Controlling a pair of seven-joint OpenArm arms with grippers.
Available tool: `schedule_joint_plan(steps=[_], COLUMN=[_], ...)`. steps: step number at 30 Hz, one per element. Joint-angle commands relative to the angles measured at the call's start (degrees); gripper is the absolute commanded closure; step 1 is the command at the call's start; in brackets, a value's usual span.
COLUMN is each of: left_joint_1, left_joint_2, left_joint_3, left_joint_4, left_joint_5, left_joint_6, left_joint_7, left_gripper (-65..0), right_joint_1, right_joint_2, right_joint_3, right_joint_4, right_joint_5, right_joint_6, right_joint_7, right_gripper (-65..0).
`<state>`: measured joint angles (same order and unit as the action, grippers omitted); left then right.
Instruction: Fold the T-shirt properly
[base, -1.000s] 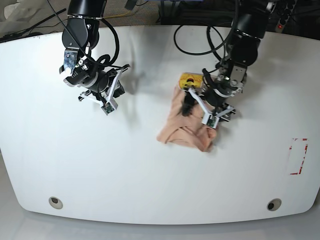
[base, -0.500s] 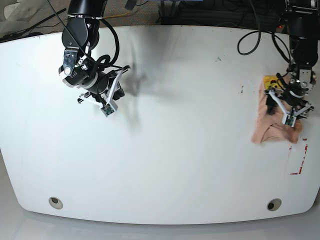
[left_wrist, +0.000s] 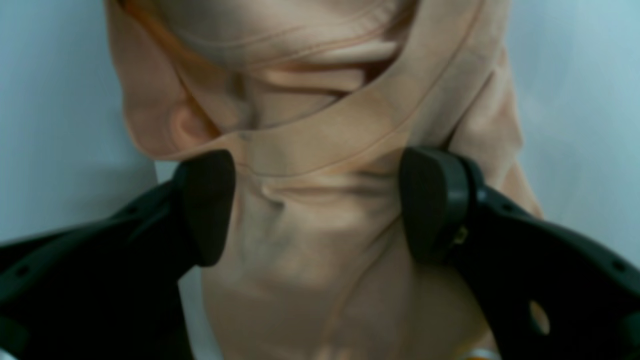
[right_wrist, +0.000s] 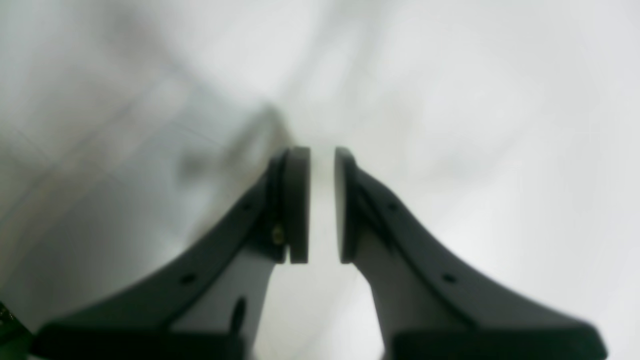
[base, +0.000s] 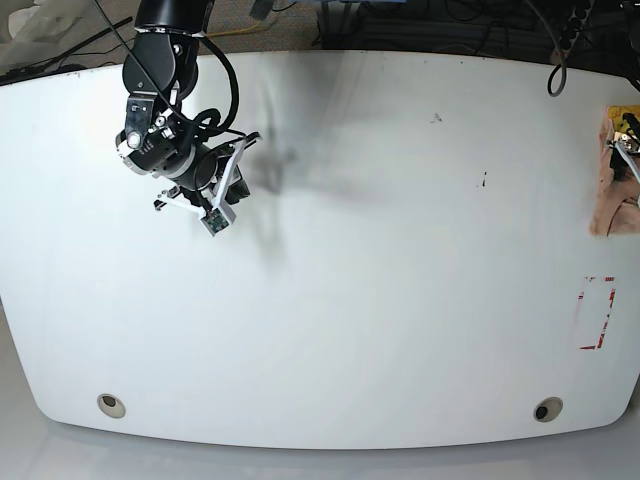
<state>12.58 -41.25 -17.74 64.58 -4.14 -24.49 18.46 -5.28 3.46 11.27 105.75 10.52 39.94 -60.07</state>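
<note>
1. right gripper: at the left of the base view, held over the white table, on a black arm that comes in from the top edge. in the right wrist view its two dark fingers stand nearly together, with a narrow strip of table showing between the pads and nothing held. its shadow falls on the table just to its right.
2. table: white, with rounded corners. two small round fittings sit near the front edge, one at the left and one at the right.
3. small dark marks: a few specks on the table top in the upper right part of the base view.
4. red tape outline: a thin rectangular marking on the table near the right edge, in front of the cloth and apart from it.
5. t-shirt: peach-coloured and bunched up, at the far right edge of the base view, partly cut off by the frame. a bit of yellow shows at its top. in the left wrist view it fills the middle as layered folds with stitched hems, over the white table.
6. left gripper: mostly out of the base view at the right edge. in the left wrist view its dark pads stand wide apart, with the folds of the t-shirt lying between them and each pad against the cloth at its side. whether the cloth is pinched cannot be told.
</note>
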Motion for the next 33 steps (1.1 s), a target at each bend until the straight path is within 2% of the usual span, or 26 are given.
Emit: schedule_joint_plan(steps=[1, 6, 11, 15, 17, 19, 21, 23, 27, 30, 33], left_joint_1=[0.0, 1.4, 1.4, 0.7, -1.4, -2.6, -3.1, -3.2, -2.9, -0.8, 2.1], left_joint_2=[-1.3, -1.1, -0.7, 4.1, 8.1, 10.4, 12.6, 15.4, 18.7, 20.9, 23.4], left_joint_3=[-3.1, -7.5, -7.4, -7.2, -6.2, -3.9, -1.8, 1.0, 8.9, 13.0, 14.6], left_joint_4=[2.9, 11.0, 17.2, 20.2, 20.7, 20.0, 18.8, 17.7, 17.6, 19.1, 22.7], left_joint_5=[0.9, 0.9, 0.9, 0.9, 1.2, 1.2, 1.2, 1.2, 1.2, 1.2, 1.2], left_joint_6=[-1.2, -2.6, -2.5, -2.4, -2.4, -2.0, 0.7, 5.5, 12.7, 16.8, 18.6], left_joint_7=[1.0, 1.0, 1.0, -1.4, -6.5, -10.8, -15.4, -20.3, -26.4, -27.4, -27.4], left_gripper=[-47.9, -47.9, -48.1, -47.9, -47.9, -47.9, -48.1, -48.3, -48.5, -48.5, -48.5], right_joint_1=[0.8, 0.8, 1.5, 1.4, 1.2, 1.1, 1.2, 1.3, 1.2, 1.2, 1.2], right_joint_2=[0.1, 0.1, 0.4, 1.4, 2.1, 2.1, 1.8, 1.7, 1.6, 1.5, 1.8], right_joint_3=[0.1, 0.2, 0.2, 0.2, -0.1, -0.1, 0.2, 0.4, 4.0, 6.5, 9.1], right_joint_4=[1.3, 1.3, 0.8, 0.7, 0.0, -1.4, -3.4, -6.2, -10.8, -13.1, -14.1], right_joint_5=[0.6, 0.5, -0.1, -1.0, -4.3, -7.1, -10.1, -13.3, -16.5, -17.2, -17.0], right_joint_6=[0.1, 0.1, 0.1, 0.1, 0.1, 0.1, -0.3, -1.5, -3.6, -4.5, -5.1], right_joint_7=[1.2, 1.4, 2.4, 7.3, 11.6, 16.3, 22.6, 30.7, 44.8, 51.6, 53.3], right_gripper=[-7.3, -7.3, -7.3, -7.3, -7.3, -7.3, -7.3, -7.3, -7.3, -7.3, -7.3])
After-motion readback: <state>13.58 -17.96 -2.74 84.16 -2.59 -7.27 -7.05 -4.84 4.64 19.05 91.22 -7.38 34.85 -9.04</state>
